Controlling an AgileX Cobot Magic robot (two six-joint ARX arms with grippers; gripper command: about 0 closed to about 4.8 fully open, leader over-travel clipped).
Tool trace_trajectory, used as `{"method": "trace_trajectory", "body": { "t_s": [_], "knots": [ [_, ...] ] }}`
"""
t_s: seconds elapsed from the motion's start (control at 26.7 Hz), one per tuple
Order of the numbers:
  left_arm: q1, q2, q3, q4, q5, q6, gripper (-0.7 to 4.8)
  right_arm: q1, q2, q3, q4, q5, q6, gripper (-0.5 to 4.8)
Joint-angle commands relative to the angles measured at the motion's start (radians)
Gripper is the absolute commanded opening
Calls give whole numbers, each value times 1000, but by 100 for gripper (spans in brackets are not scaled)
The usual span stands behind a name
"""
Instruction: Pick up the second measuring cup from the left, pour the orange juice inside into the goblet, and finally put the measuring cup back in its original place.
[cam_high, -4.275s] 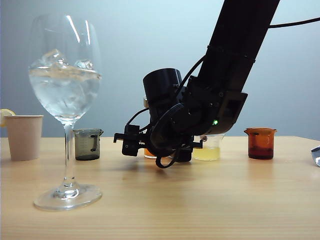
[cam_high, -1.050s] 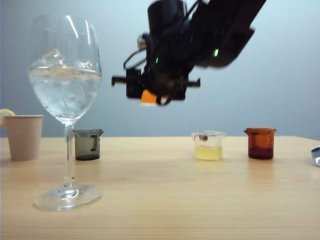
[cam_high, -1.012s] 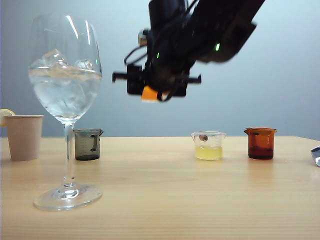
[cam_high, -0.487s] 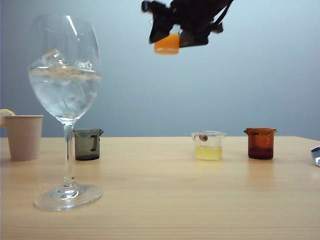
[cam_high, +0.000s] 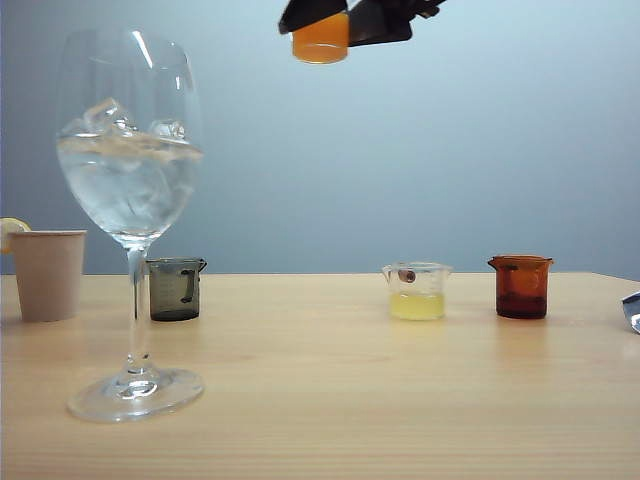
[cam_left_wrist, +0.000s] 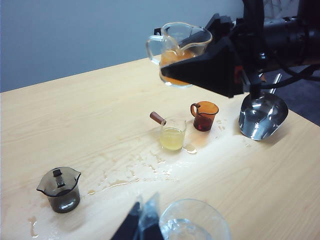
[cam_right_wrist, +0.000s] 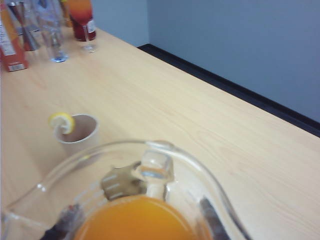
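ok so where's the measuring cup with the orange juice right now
The measuring cup is high above the table in the right gripper, at the exterior view's top edge, right of the goblet and above the gap between the grey cup and the yellow-liquid cup.

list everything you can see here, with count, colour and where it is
measuring cup: 1, clear, holding orange juice, held high above the table
goblet: 1, clear, water and ice, front left
paper cup: 1, beige, lemon slice on rim, far left
grey cup: 1, smoky, back row
yellow cup: 1, clear, pale liquid, back row
amber cup: 1, red-brown, right
metal scoop: 1, silver, right edge
spill: wet patches on the wooden table
right gripper: black, shut on measuring cup
left gripper: near goblet
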Motion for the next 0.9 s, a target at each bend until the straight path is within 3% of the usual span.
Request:
{"method": "trace_trajectory", "body": {
  "t_s": [0.04, 0.45, 0.9],
  "knots": [
    [-1, 5, 4, -3, 7, 8, -5, 23, -9, 4, 23, -9, -6, -1],
    [-1, 11, 4, -2, 32, 8, -5, 140, -8, 4, 2, -15, -22, -1],
    [-1, 11, 4, -2, 36, 8, -5, 221, -8, 4, -80, -15, -186, -1]
  ]
}}
